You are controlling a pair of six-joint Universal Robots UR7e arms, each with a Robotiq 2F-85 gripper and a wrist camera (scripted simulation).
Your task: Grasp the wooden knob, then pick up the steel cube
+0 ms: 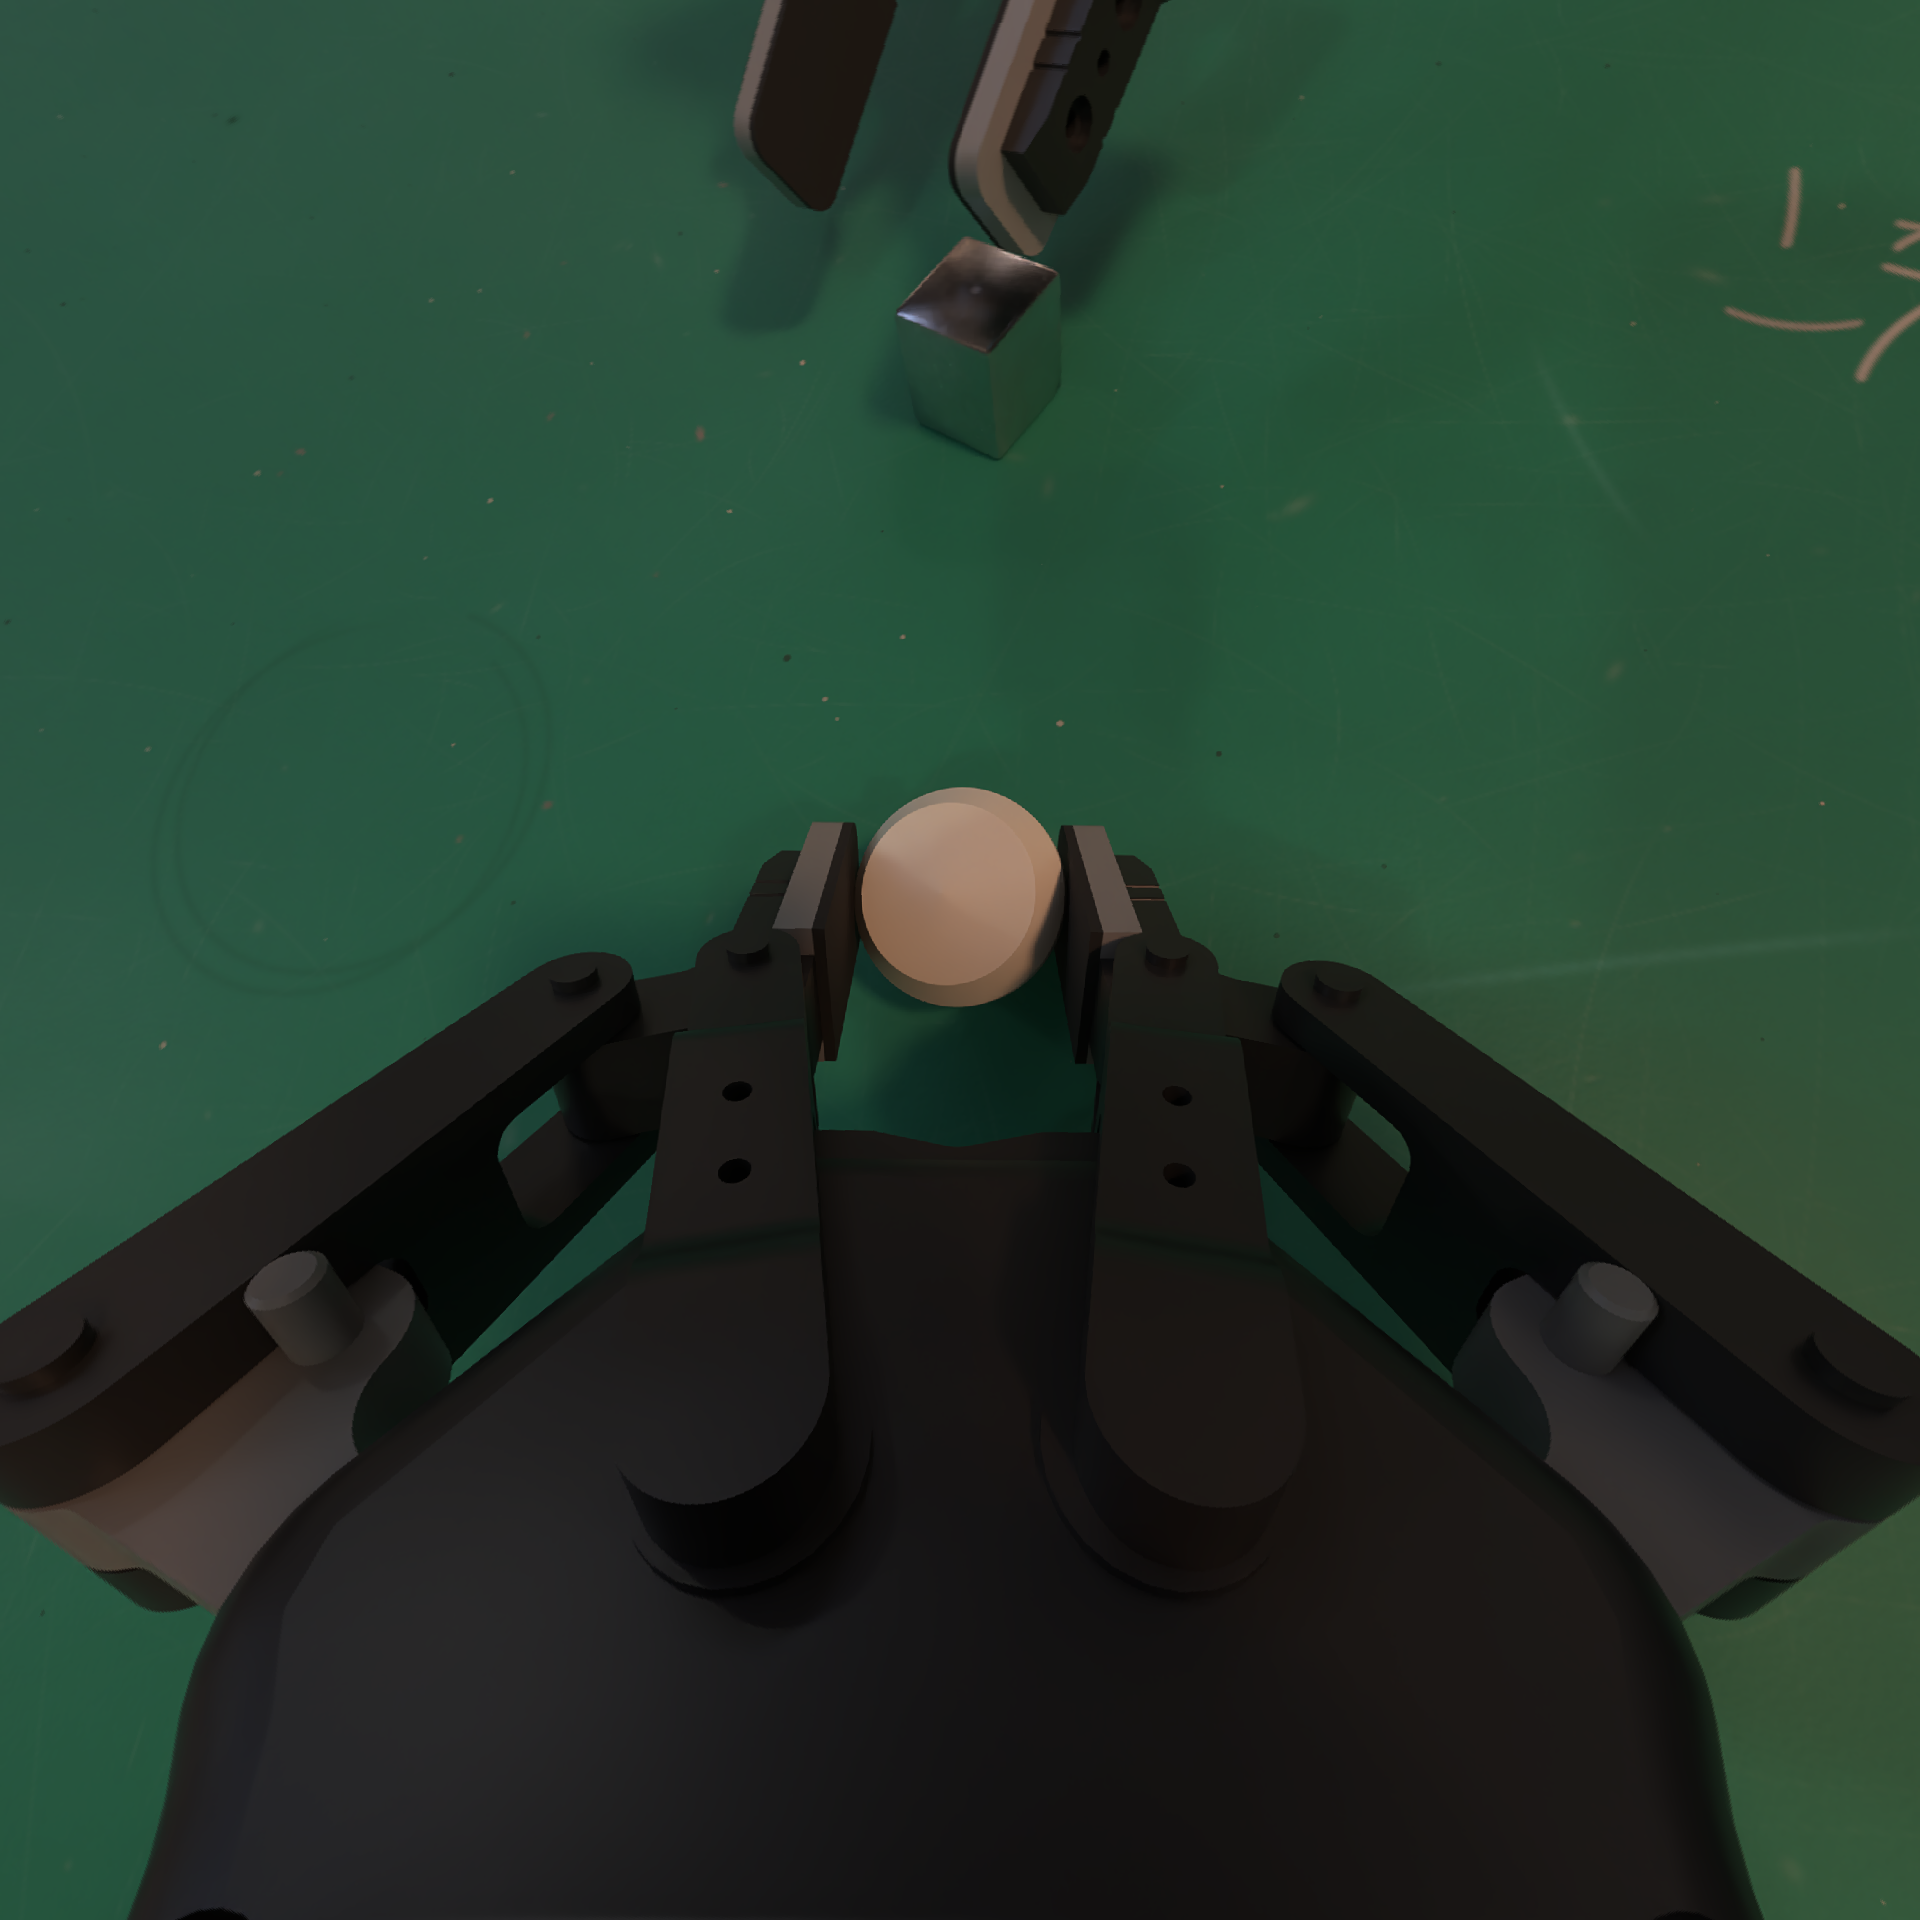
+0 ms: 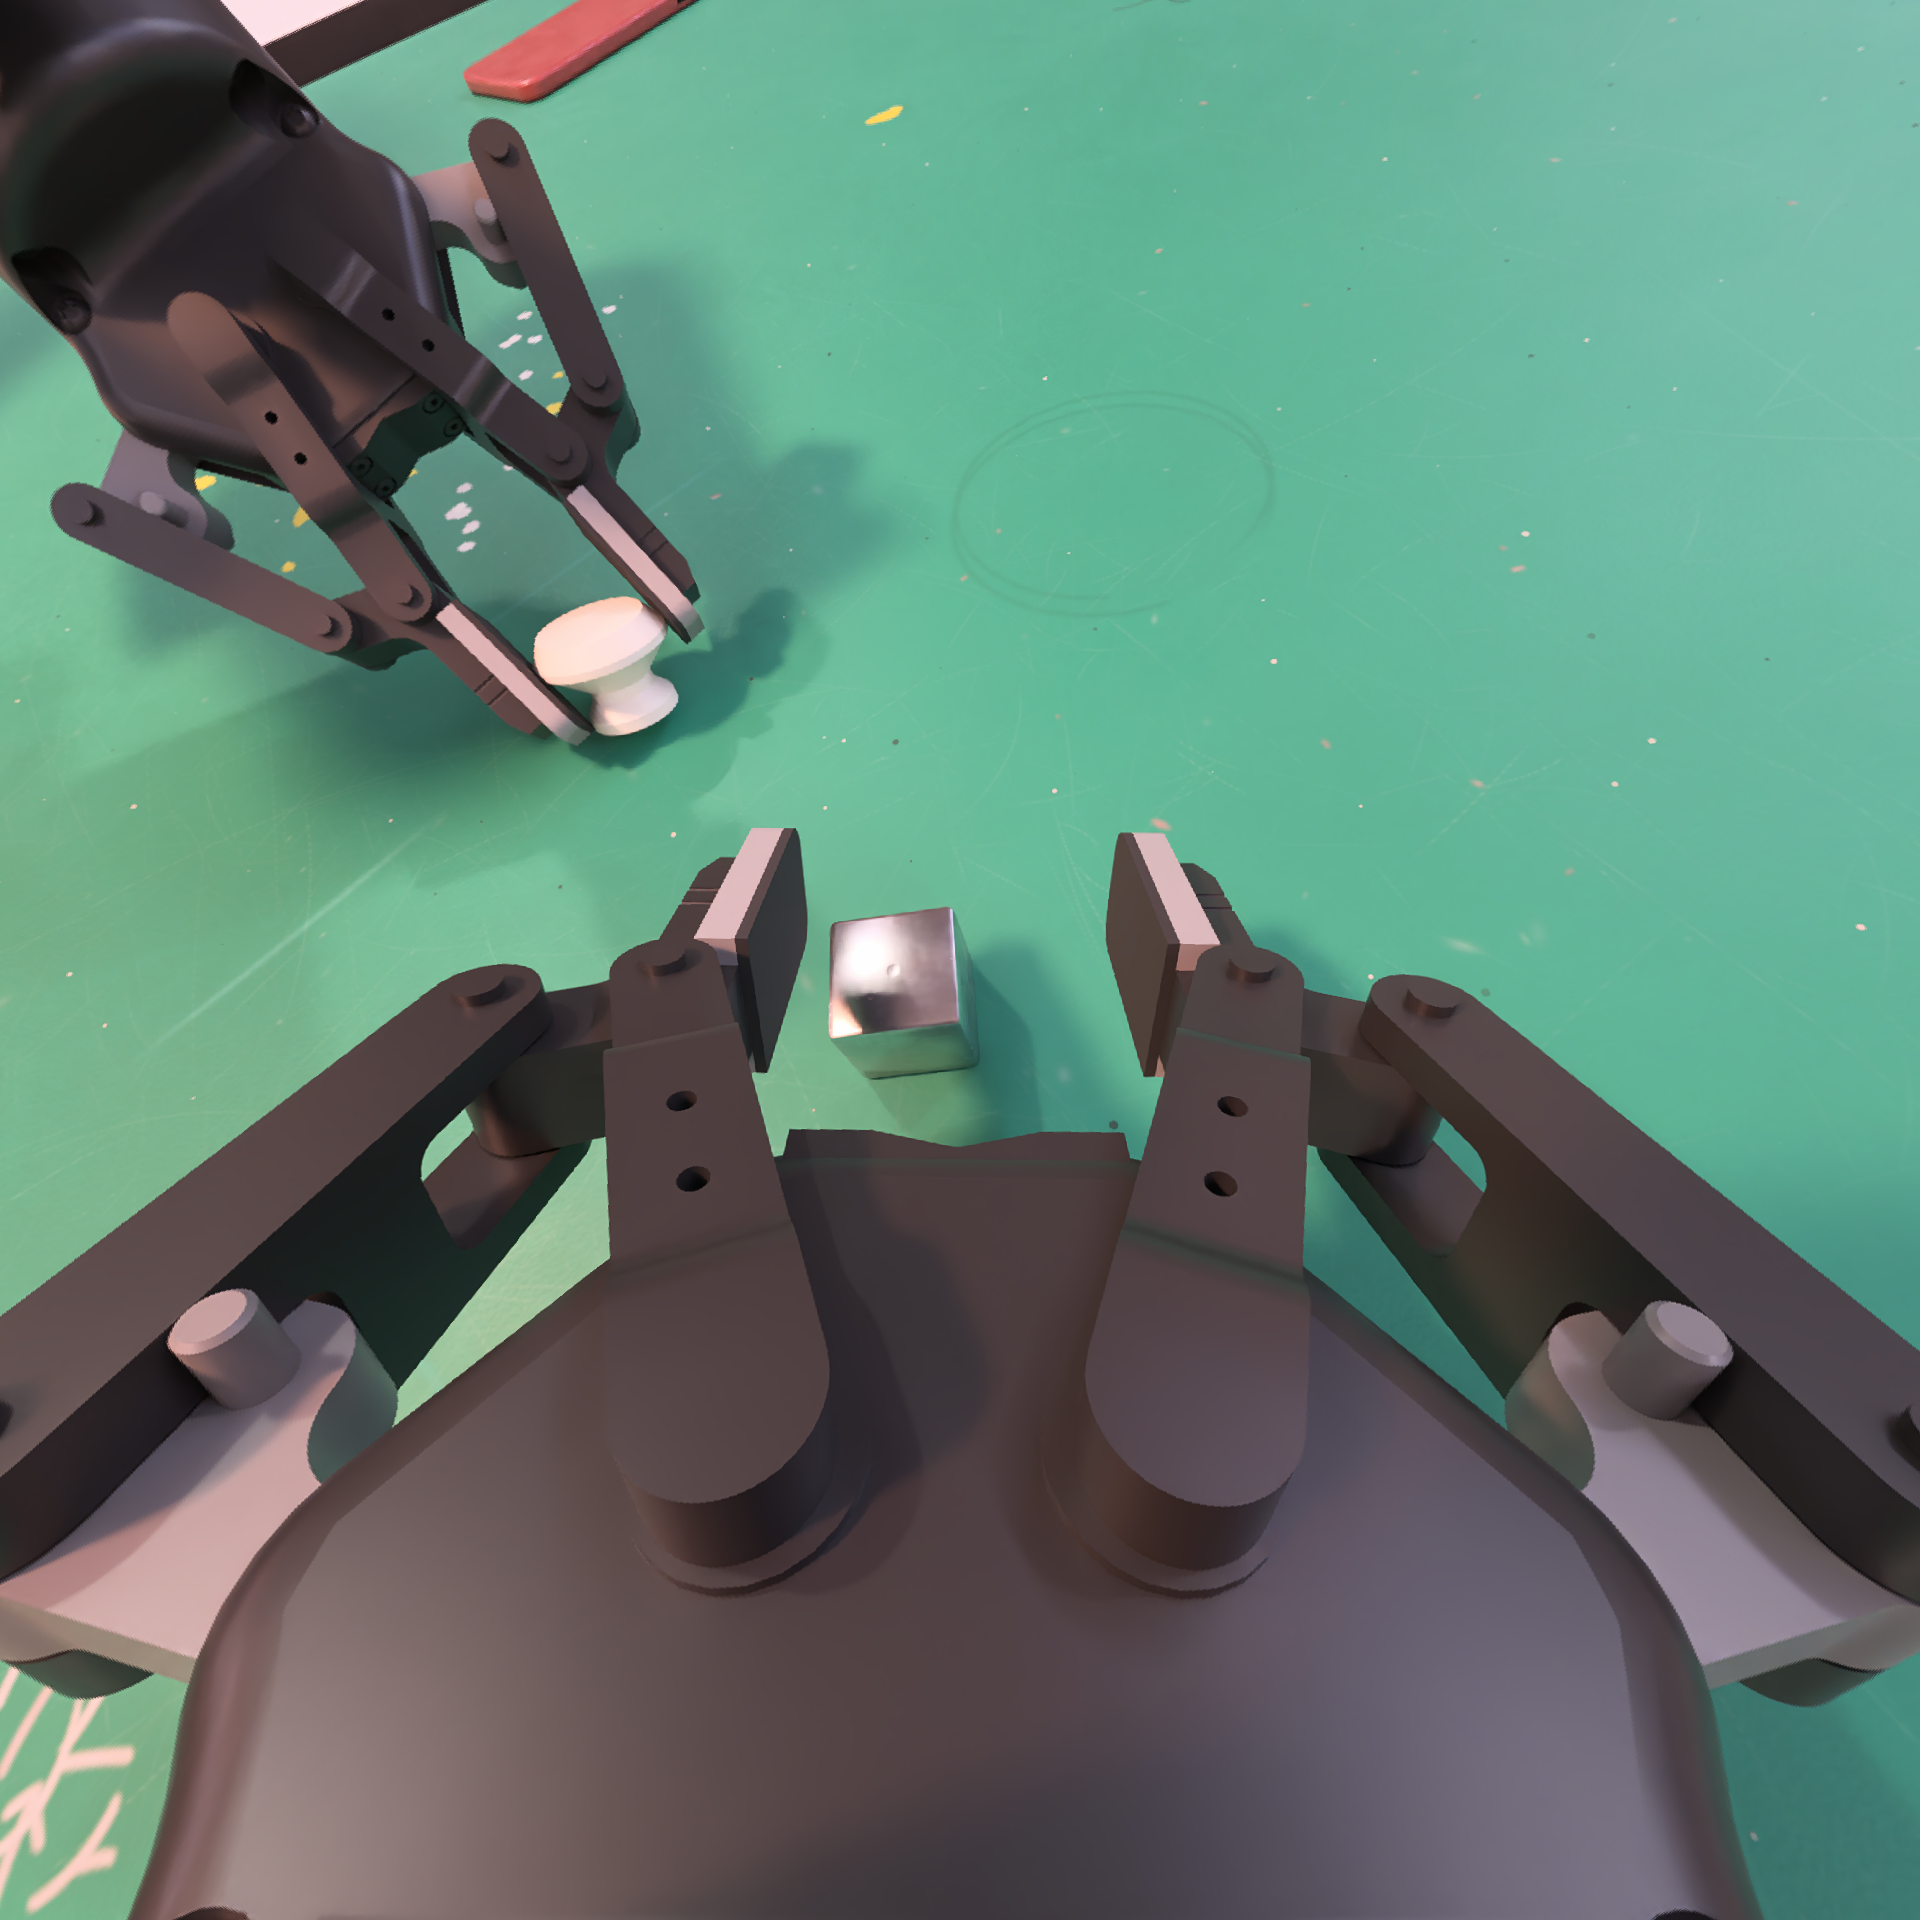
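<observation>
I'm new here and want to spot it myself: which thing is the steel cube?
Start at the green table mat. Near its middle the right end effector hangs open over a small shiny steel cube. Unlike the pale round wooden knob nearby, it is mirror-bright, square-edged and ungripped.

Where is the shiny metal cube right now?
The steel cube sits on the green mat between the open right gripper's fingers, nearer the left one, untouched, a little way from the wooden knob.
</observation>
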